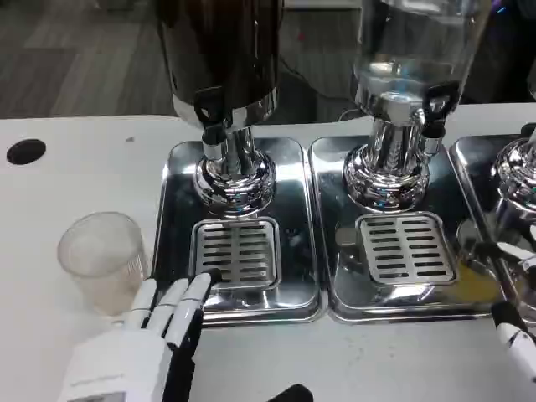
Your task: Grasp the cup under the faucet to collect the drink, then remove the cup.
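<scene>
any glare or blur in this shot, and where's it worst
Head view: strong glare and mirror reflections on the steel trays and dispenser bases; the clear tank is washed out by reflections; the frosted cup looks soft and hazy; the left hand is sharp; the right hand, cut off at the frame edge, is slightly blurred.

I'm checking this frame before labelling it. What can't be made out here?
- Right robot hand: cut off by the head view's right edge; grip unreadable.
- Left robot hand: wrist cut by the bottom edge.
- Dark dispenser and clear dispenser: tops cut by the top edge.
- Plastic cup: frosted wall hides any contents.
</scene>
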